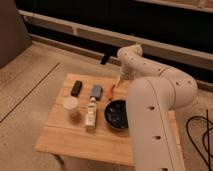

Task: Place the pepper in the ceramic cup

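Note:
The pepper (112, 91), small, slim and orange-red, lies on the wooden table (75, 137) near its far edge, just beyond the black bowl (117, 114). The pale ceramic cup (71, 106) stands upright on the table's left half, well left of the pepper. My gripper (120, 80) hangs at the end of the white arm, just right of and slightly above the pepper, open and holding nothing. The pepper is not between the fingers.
A small white bottle (91, 113) lies between the cup and the bowl. A black flat object (76, 88) and a grey-blue one (96, 91) lie along the far edge. My thick white arm (155, 115) covers the table's right side. Speckled floor surrounds the table.

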You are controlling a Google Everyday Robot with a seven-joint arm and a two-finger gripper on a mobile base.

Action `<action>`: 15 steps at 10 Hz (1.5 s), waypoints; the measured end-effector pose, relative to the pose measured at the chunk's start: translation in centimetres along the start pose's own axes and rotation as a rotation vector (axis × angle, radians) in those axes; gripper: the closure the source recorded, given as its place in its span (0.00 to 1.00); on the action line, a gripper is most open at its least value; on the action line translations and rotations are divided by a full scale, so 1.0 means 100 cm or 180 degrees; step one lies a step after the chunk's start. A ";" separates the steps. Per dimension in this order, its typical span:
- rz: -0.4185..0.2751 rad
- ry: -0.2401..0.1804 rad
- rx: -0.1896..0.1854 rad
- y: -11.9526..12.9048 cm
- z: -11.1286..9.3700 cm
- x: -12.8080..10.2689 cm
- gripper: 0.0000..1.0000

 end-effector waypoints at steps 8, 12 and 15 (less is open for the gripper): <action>0.0019 -0.0322 -0.0135 0.007 -0.002 -0.017 0.35; -0.0077 -0.0692 -0.0575 0.026 -0.005 -0.025 0.35; -0.0194 -0.0482 -0.0599 0.046 0.024 0.001 0.35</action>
